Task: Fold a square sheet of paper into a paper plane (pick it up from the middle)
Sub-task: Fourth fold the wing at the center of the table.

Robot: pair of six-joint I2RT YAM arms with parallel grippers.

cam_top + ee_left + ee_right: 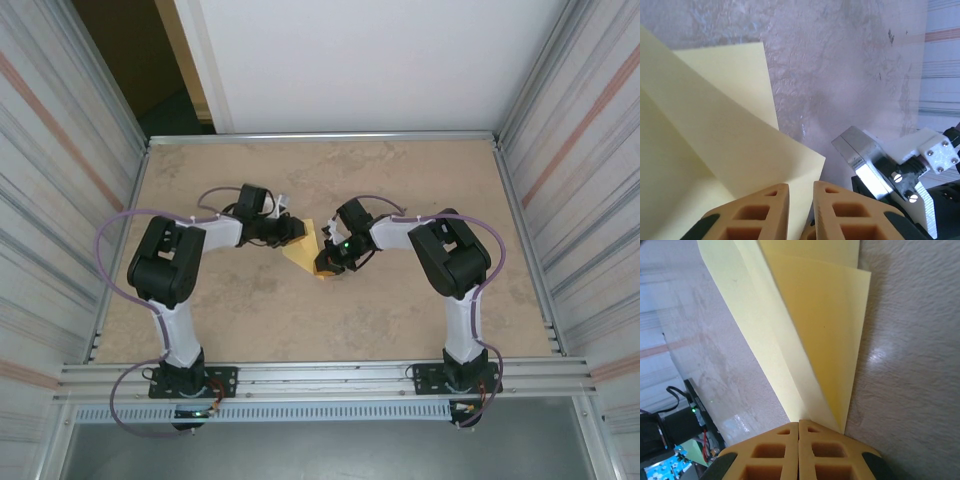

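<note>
You get soft, even light overhead, casting only faint shadows on the table [330, 320]. In your right wrist view a glare patch sheens it; left wrist's upper right washes out.

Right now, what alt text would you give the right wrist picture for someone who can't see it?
The right claw, two orange fingers pressed together at the bottom edge, pinches the corner of a folded yellow paper. The paper fans upward over a mottled beige table.
</note>
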